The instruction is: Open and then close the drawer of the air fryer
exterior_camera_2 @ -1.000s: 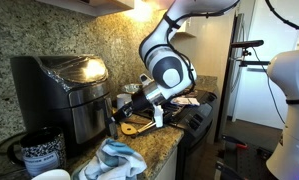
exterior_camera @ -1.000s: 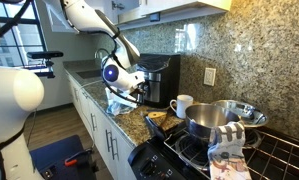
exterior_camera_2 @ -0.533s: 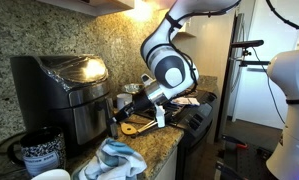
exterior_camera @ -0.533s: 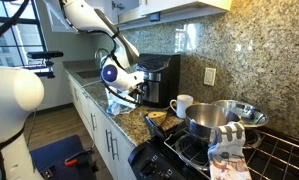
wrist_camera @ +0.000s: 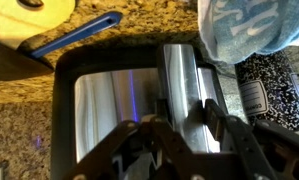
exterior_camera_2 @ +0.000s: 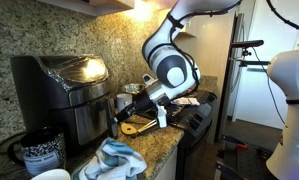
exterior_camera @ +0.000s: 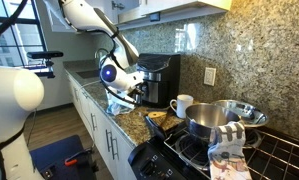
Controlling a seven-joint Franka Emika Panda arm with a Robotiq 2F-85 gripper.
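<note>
One boxy black air fryer with silver-grey trim [exterior_camera: 164, 75] stands at the back of the speckled granite counter [exterior_camera: 137, 122], close to the stone wall; both exterior views show it. Its silver lower front drawer [wrist_camera: 99, 100] fills most of my wrist view as a glossy panel with a rounded dark frame. A shiny upright handle [wrist_camera: 189, 80] runs down the panel's right half.

My hand [wrist_camera: 189, 150] reaches in from the bottom of the wrist view. Its dark fingers [wrist_camera: 234, 145] are drawn in on either side of the handle's lower end, so it is about half open and gripping the handle. In an exterior view the hand [exterior_camera_2: 124, 104] sits level with the drawer [exterior_camera_2: 89, 118] at the fryer's front, with the arm stretched out sideways over the counter. The drawer is fully seated in the body.

A crumpled blue-and-white cloth [exterior_camera_2: 114, 158] lies on the counter in front of the fryer. A black speckled mug [exterior_camera_2: 39, 152] stands beside the fryer. In the wrist view a flat blue strip [wrist_camera: 74, 35] lies on the granite above the drawer. Farther along the counter are a white mug [exterior_camera: 181, 104] and a shiny steel pot [exterior_camera: 204, 122].
</note>
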